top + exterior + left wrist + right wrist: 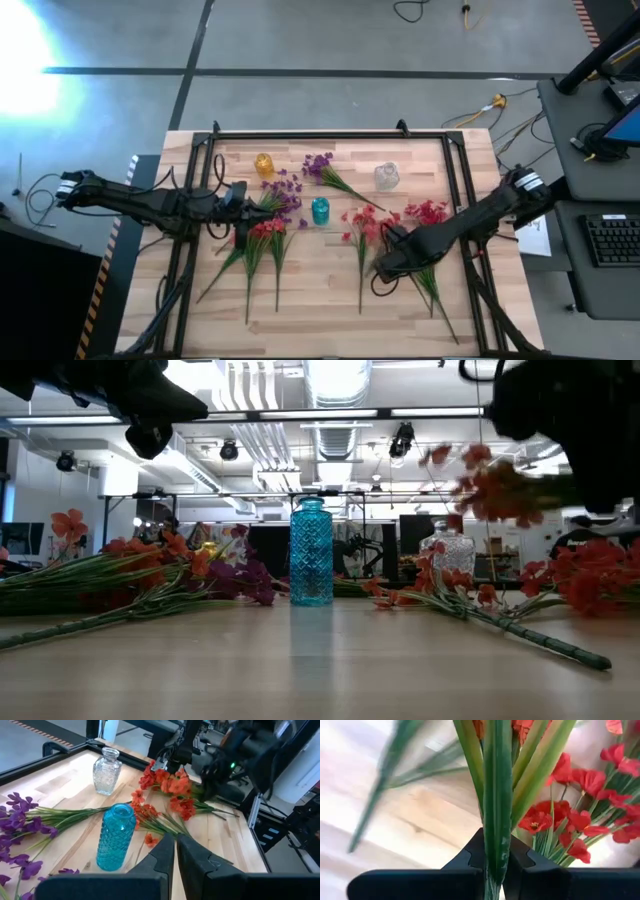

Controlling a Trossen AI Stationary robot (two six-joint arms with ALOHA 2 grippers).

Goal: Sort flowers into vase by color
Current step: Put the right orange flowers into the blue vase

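Red flowers lie in bunches at the table's near left point(265, 232), middle point(362, 228) and right point(428, 212); purple flowers point(320, 168) lie farther back. A yellow vase point(264, 165), a blue vase point(320, 210) and a clear vase point(387, 177) stand upright. My right gripper point(496, 857) hangs over the near right point(385, 262), shut on a red flower point(490, 485). My left gripper point(176, 851) is shut and holds nothing, hovering left of the blue vase point(116, 837). My right gripper pinches the red flower's green stem point(496, 820) between its two fingers, which point down from above and lie across the stem. The blossom end point(480, 480) is lifted clear of the table. How the stem's other end sits is hidden.
A black frame point(330, 135) borders the wooden table top. Long green stems point(248, 285) reach toward the near edge on the left, and more point(435, 295) on the right. Bare wood shows at the near middle point(320, 300).
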